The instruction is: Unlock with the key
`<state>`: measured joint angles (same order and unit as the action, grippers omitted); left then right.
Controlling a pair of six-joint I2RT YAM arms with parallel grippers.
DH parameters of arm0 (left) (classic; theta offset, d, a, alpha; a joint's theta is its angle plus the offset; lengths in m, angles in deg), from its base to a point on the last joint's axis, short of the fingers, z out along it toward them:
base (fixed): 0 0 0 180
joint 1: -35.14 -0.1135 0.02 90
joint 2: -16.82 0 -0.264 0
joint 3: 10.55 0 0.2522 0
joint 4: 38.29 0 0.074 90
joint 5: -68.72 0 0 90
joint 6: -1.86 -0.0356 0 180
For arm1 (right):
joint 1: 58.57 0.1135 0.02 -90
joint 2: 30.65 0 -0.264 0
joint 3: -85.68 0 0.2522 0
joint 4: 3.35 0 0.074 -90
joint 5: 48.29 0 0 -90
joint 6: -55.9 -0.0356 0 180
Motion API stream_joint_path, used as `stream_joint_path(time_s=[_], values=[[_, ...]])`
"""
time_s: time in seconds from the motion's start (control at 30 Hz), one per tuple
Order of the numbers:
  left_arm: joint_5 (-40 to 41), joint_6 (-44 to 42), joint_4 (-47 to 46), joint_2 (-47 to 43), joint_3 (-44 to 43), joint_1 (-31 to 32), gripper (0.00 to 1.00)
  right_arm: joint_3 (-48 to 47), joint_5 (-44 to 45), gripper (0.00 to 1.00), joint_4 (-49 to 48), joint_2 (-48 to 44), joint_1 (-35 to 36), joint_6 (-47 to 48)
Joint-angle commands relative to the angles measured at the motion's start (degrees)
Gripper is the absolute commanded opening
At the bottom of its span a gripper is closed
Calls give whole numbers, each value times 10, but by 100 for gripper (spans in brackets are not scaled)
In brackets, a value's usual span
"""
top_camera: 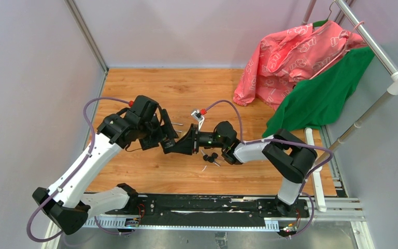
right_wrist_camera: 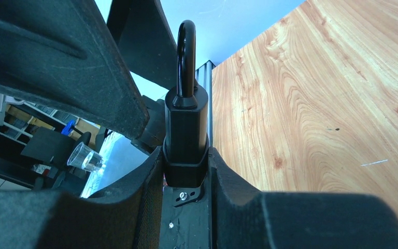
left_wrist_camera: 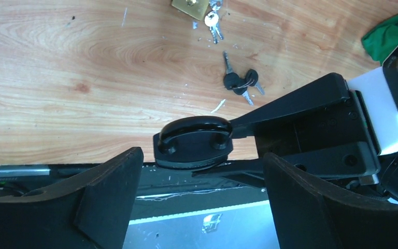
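Note:
My right gripper [right_wrist_camera: 185, 179] is shut on the body of a black padlock [right_wrist_camera: 185, 129], with the shackle [right_wrist_camera: 186, 57] pointing away from it, toward the left arm. In the left wrist view the padlock [left_wrist_camera: 193, 142] hangs just beyond my left gripper [left_wrist_camera: 202, 207], which stands open with nothing between its fingers. A bunch of black-headed keys [left_wrist_camera: 241, 82] lies on the wooden table [left_wrist_camera: 83, 78], apart from both grippers. From above, the two grippers meet at mid-table, left gripper [top_camera: 167, 140] facing right gripper [top_camera: 190, 140], and the keys [top_camera: 210, 157] lie just in front of them.
A brass padlock [left_wrist_camera: 189, 6] with silver keys [left_wrist_camera: 212, 23] lies farther back on the table. A pink garment [top_camera: 290, 57] and a green one [top_camera: 326, 93] hang from a rack [top_camera: 373, 46] at the back right. A black rail [top_camera: 202, 207] runs along the near edge.

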<state>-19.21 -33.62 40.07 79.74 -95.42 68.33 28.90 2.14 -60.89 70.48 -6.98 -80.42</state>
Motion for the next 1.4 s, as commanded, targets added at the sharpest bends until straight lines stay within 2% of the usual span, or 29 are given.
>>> stream_joint_path(time_s=[0.0, 0.1, 0.3, 0.47, 0.7, 0.83, 1.07, 1.37], values=[[-17, -22, -65, -39, 24, 3, 93, 10, 3, 0, -57, -48, -18, -27], [-16, -36, -76, -59, 32, 3, 100, 21, -4, 0, -50, -68, -33, -38], [-17, -96, -90, -66, 32, 3, 99, 42, -19, 0, -26, -116, -63, -66], [-46, -151, -180, -116, 77, 3, 98, 50, -66, 0, -23, -149, -91, -116], [-155, -179, -284, -143, 109, 3, 92, 69, -143, 0, -102, -201, -135, -205], [-215, -180, -342, -159, 128, 4, 86, 59, -171, 0, -115, -220, -143, -234], [-251, -180, -399, -163, 141, 3, 77, 40, -183, 0, -166, -212, -142, -295], [-319, -160, -480, -160, 160, 3, 69, 31, -189, 0, -167, -206, -136, -305]])
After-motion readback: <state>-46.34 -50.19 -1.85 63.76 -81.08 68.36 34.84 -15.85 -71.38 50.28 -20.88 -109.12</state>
